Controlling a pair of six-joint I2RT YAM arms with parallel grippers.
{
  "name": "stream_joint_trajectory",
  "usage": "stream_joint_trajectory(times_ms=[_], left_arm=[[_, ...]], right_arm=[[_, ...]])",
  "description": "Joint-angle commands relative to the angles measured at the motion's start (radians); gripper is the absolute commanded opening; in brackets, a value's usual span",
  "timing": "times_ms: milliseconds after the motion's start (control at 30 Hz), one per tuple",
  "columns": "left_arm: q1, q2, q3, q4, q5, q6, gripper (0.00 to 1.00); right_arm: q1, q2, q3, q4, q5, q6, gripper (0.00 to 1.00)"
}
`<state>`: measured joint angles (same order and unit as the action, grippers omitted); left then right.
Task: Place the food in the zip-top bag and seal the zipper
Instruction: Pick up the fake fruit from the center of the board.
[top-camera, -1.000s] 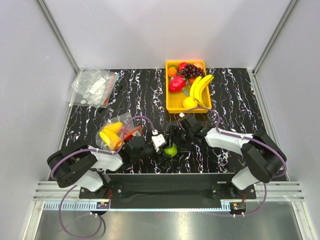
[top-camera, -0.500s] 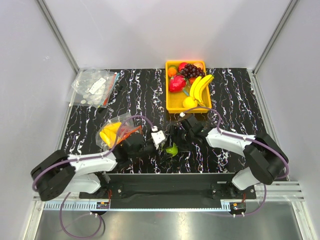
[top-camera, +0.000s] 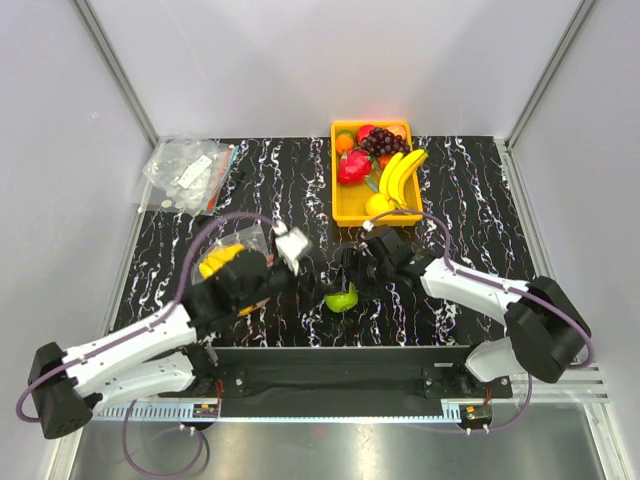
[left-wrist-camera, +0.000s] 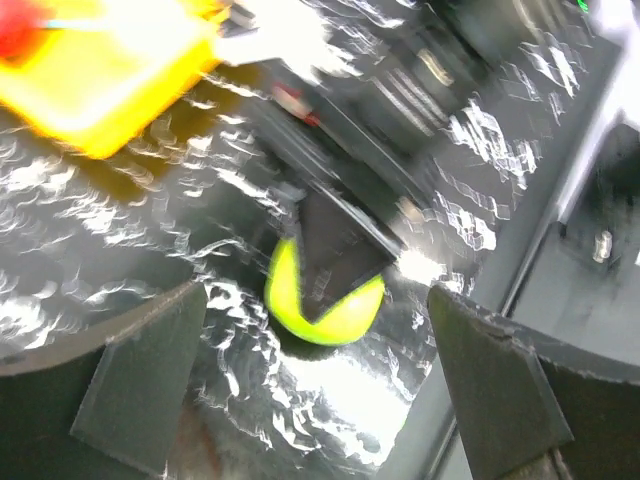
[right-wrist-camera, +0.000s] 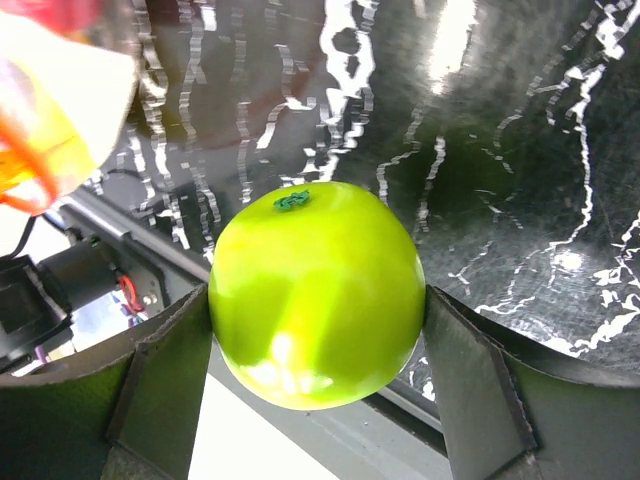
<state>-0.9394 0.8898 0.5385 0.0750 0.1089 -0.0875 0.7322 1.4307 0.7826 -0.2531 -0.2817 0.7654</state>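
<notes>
Free tabletop (top-camera: 280, 175) between packets (top-camera: 188, 172) and yellow tray (top-camera: 336, 190) (right gripper (top-camera: 343, 296) at near centre)

Left arm (top-camera: 150, 335) covers much of the zip-top bag (top-camera: 225, 250) on the tabletop; its zipper cannot be made out. Left wrist view: blurred throughout, yellow tray (left-wrist-camera: 110, 90) cropped at the far-left corner, green fruit (left-wrist-camera: 350, 312) half-hidden behind a dark finger (left-wrist-camera: 335, 245).

The left gripper (top-camera: 312, 268) has spread its jaws wider and risen higher.
</notes>
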Motion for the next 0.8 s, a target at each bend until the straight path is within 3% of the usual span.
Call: stream_joint_trajectory(times_ms=[0,33,133,233,500,767], left_arm=[[-0.002,-0.034,0.325,-0.381,-0.308,-0.244,0.99],[-0.002,-0.02,0.397,-0.576,-0.368,-0.291,0.99],[-0.002,0.07,0.598,-0.885,-0.573,-0.38,0.99],[0.001,0.147,0.688,-1.073,-0.682,-0.449,0.99],[0.169,0.095,0.571,-1.075,-0.488,-0.431,0.96],[0.188,0.054,0.523,-1.144,-0.583,-0.4,0.88]], right_arm=[[0.021,-0.079,0.047,0.014,-0.024,-0.041,0.41],[0.03,-0.101,0.052,0.029,-0.028,-0.055,0.41],[0.082,-0.107,0.095,0.043,-0.036,-0.063,0.4],[0.16,-0.073,0.17,0.044,-0.03,-0.057,0.4],[0.211,0.011,0.27,0.119,0.009,0.035,0.41],[0.211,0.03,0.225,0.192,0.027,0.086,0.41]])
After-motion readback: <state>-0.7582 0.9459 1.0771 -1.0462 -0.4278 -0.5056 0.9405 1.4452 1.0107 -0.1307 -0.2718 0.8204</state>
